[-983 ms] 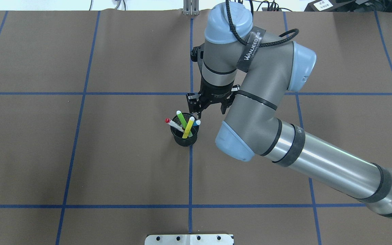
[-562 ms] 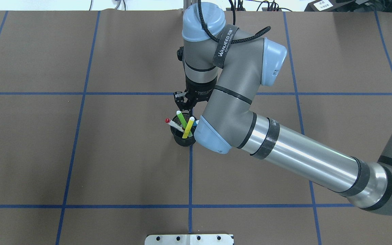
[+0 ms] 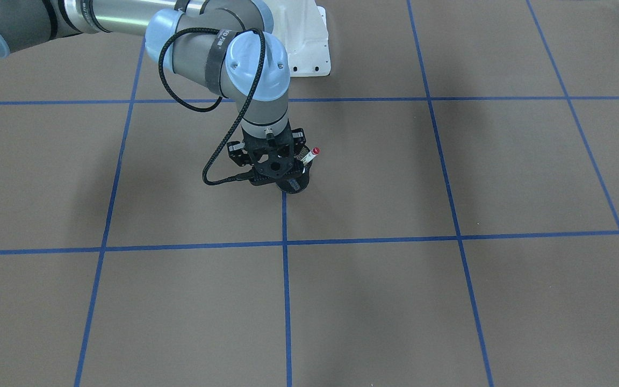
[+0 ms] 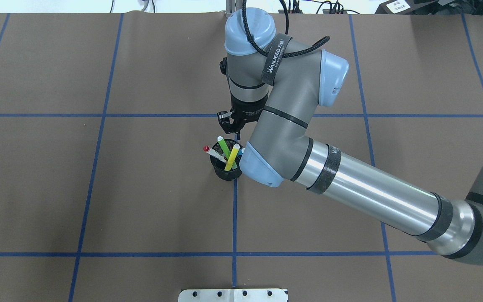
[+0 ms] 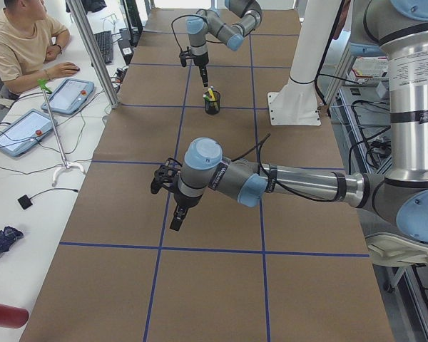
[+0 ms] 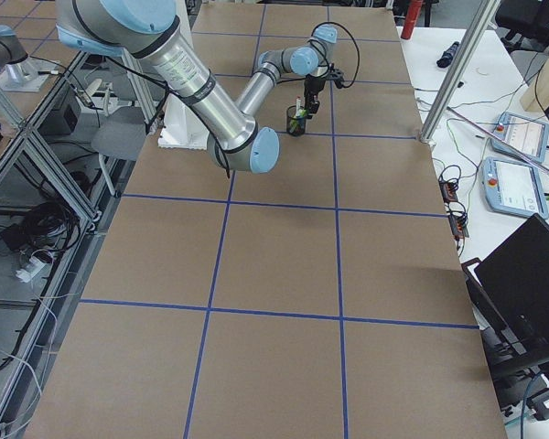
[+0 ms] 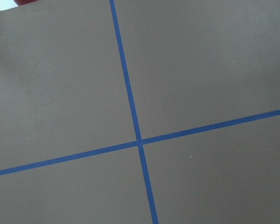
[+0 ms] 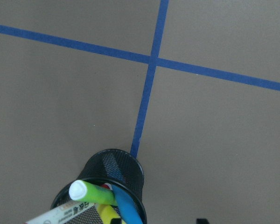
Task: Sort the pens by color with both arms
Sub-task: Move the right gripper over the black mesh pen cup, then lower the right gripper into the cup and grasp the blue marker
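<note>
A black mesh cup (image 4: 224, 173) stands at the table's middle and holds the pens. The red-capped white marker (image 4: 213, 152), the green highlighter (image 4: 224, 147) and the yellow highlighter (image 4: 232, 157) lean out of it. The blue one (image 8: 128, 210) is mostly hidden behind my right arm in the overhead view. My right gripper (image 4: 235, 126) is open and empty, just beyond the cup and above the pen tips. From the front it (image 3: 273, 171) covers most of the cup (image 3: 294, 185). My left gripper (image 5: 177, 221) hangs over bare table far from the cup; I cannot tell whether it is open.
Blue tape lines (image 4: 235, 218) divide the brown table cover into squares. The white pedestal base (image 3: 309, 48) sits at the robot's edge. An operator (image 5: 21, 43) sits at a side desk with tablets (image 5: 68, 96), off the table.
My right arm has swung left toward the cup, bringing the gripper over the pen tips. Its elbow now hides the blue pen. The pens and cup have not moved.
</note>
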### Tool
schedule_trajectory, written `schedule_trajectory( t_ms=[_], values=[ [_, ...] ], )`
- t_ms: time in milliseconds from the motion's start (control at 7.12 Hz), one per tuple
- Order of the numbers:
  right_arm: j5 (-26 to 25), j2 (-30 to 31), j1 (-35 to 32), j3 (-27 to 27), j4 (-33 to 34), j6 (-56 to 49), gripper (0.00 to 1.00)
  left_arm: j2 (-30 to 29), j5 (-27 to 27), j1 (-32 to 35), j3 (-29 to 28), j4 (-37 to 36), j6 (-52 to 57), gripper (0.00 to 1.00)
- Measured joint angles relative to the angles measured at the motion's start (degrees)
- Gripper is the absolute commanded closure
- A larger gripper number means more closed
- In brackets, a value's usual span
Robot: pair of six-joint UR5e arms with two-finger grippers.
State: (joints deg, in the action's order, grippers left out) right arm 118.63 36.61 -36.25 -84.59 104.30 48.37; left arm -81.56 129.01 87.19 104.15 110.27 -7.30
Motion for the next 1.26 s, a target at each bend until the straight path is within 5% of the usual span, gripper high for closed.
schedule_trajectory(
  t_ms=[1264],
  values=[
    [0.25,0.31,3.52,-0.70,-0.12,1.04,0.41,-0.09,-0.07,0.09,0.08,0.20,0.00,0.00]
  ],
)
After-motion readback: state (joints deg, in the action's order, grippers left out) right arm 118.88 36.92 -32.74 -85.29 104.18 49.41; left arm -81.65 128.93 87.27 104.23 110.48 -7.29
